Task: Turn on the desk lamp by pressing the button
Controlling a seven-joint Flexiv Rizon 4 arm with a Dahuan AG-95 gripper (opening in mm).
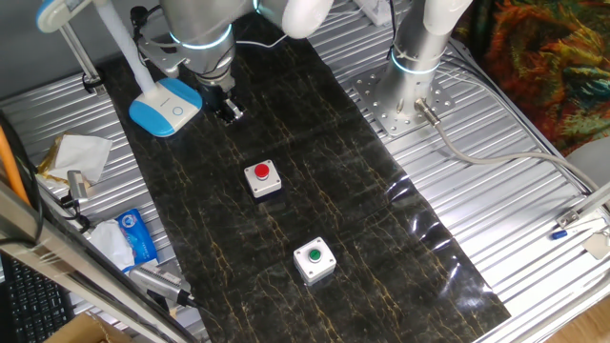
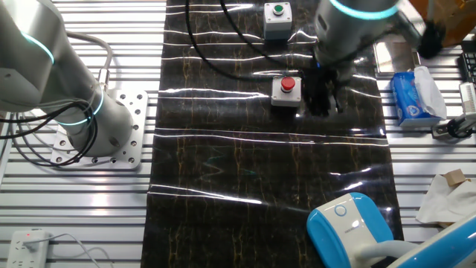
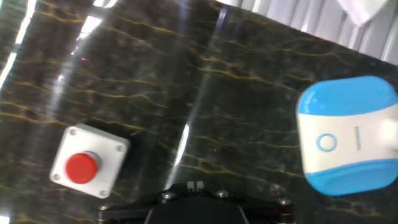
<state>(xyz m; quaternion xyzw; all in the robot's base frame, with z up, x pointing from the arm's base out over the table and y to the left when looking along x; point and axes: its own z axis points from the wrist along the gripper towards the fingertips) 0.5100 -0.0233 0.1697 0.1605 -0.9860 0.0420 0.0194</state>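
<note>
The desk lamp point(image 1: 162, 107) stands at the far left of the dark mat, with a blue base, a white top plate and a slanted white arm. Its button point(image 1: 177, 109) is a small ringed circle on the plate. It also shows in the other fixed view point(image 2: 341, 211) and in the hand view point(image 3: 326, 143). My gripper point(image 1: 229, 110) hangs over the mat just right of the lamp base, not touching it. In the hand view the fingertips point(image 3: 194, 185) sit side by side, touching, so it is shut and empty. In the other fixed view the gripper point(image 2: 323, 100) is next to the red push button.
A red push button point(image 1: 262, 177) on a grey box sits mid-mat, and a green one point(image 1: 314, 259) nearer the front. A second arm's base point(image 1: 410, 95) stands right of the mat. A blue tissue pack point(image 1: 136, 236) and crumpled paper point(image 1: 76, 157) lie left of it.
</note>
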